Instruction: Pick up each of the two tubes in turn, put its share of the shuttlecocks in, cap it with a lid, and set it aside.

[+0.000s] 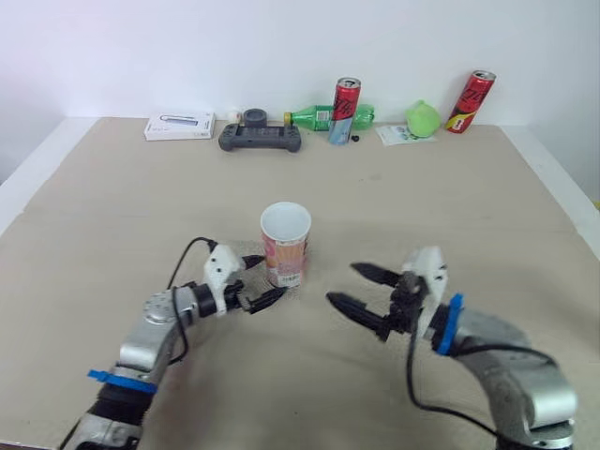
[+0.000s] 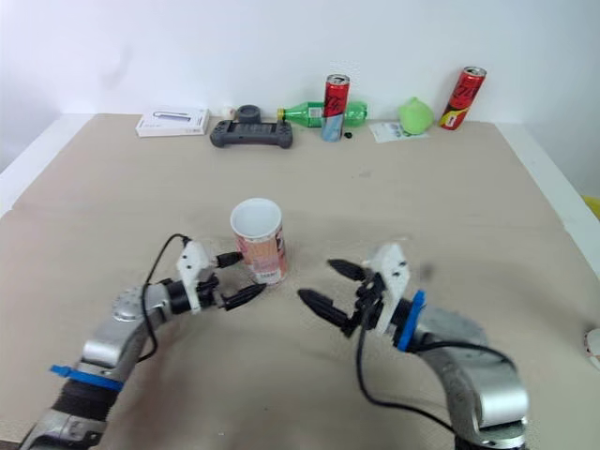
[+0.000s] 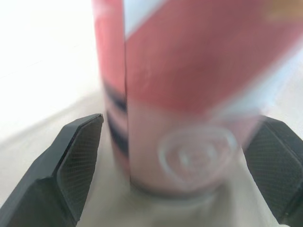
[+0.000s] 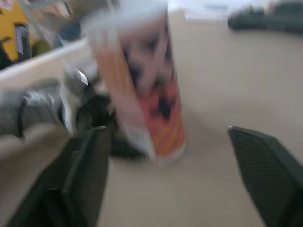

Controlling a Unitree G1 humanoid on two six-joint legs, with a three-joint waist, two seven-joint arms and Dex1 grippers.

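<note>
The tube is standing upright, uncapped, on the table — the left gripper is straddling its base, jaws released, not yet clamping. The right gripper is hovering near the tube, jaws spread. Judging by this, lifting, filling, capping and setting aside are all remaining.

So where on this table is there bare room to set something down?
The wide band of table between the tube and the back row is bare, as are the sides outside the left gripper and the right gripper. Crowded: the back edge, with white box, controller, green bottle and cans, and the middle around the tube.
</note>
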